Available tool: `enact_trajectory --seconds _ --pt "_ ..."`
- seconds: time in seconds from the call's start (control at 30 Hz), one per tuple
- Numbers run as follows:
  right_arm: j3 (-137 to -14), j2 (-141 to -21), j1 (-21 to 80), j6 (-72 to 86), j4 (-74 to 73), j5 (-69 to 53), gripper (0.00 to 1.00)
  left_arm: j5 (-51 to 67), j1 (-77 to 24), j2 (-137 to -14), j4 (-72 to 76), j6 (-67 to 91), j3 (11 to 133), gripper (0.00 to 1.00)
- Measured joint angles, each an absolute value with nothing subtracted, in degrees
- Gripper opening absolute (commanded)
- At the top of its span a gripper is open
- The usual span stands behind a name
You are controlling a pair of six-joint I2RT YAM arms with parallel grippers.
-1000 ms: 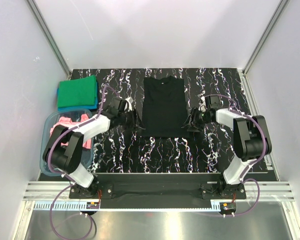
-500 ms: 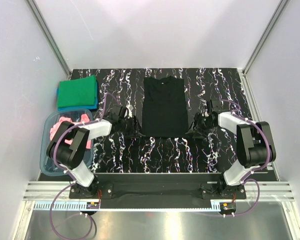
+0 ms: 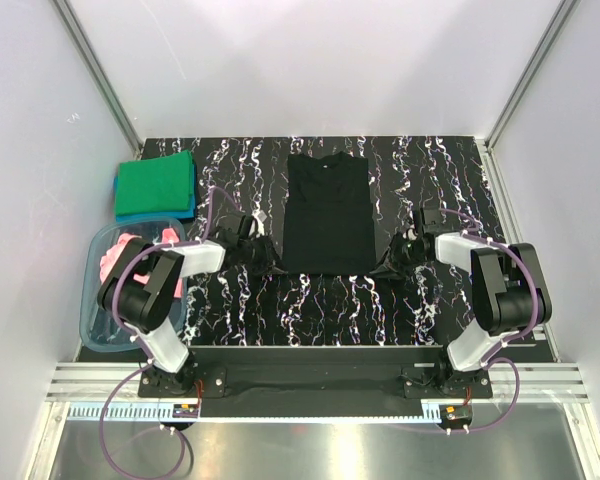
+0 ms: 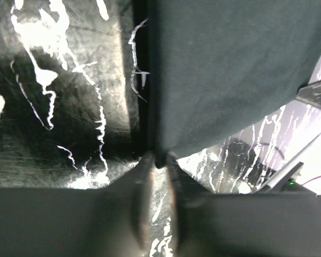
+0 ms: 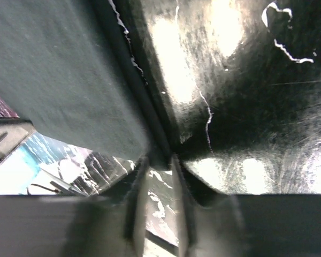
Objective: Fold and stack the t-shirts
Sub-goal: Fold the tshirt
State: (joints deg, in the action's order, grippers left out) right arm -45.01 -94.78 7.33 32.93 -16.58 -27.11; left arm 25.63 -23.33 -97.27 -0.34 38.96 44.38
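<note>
Green t-shirt [image 3: 156, 183] sits folded on the blue t-shirt [image 3: 156, 214] at far left, with the pink t-shirt [image 3: 120, 248] in the tub [image 3: 92, 262]. The left gripper [image 4: 159, 160] is pinched almost closed on the near-left hem corner of the black t-shirt [image 3: 327, 215], which lies flat mid-table [image 3: 430, 300]. The right gripper [image 5: 159, 160] looks pinched on the near-right corner likewise. To fold well, lift both corners together and level, then carry the hem toward the collar with even tension so nothing skews or slips.

The black marbled table [image 3: 440, 170] bears a flat black t-shirt [image 3: 328, 210], a blue t-shirt [image 3: 156, 215] (green t-shirt [image 3: 157, 183] atop) and a plastic tub [image 3: 92, 265].
</note>
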Motion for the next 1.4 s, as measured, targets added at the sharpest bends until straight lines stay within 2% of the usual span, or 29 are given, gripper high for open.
enact_trajectory --seconds 0.03,0.1,0.13,0.4,0.9,1.13,1.4 --pt "-44.7 -94.8 7.3 32.8 -16.3 -26.9 0.12 25.7 -23.3 -97.6 -0.3 38.9 44.4 0.02" --pt "-44.1 -94.7 7.4 33.3 -15.9 -27.0 0.01 26.3 -23.2 -97.8 -0.1 39.0 44.4 0.0" --pt "-43.8 -94.5 7.4 33.3 -15.8 -27.0 0.0 26.5 -23.2 -97.8 -0.1 39.0 44.4 0.0" --pt "-40.9 -89.4 9.8 33.5 -20.1 -25.6 0.0 26.9 -23.3 -91.9 -2.9 39.0 39.6 0.0" --pt "-34.0 -67.3 22.3 41.1 -30.4 -22.9 0.0 26.5 -24.7 -56.3 -16.3 43.1 22.7 0.0" --pt "-34.5 -53.5 24.7 45.1 -36.5 -20.4 0.0 25.2 -25.5 -46.1 -24.1 45.1 24.6 0.0" --pt "-41.5 -51.3 24.8 45.9 -40.6 -17.3 0.0 22.1 -25.7 -49.1 -29.3 44.5 34.6 0.0"
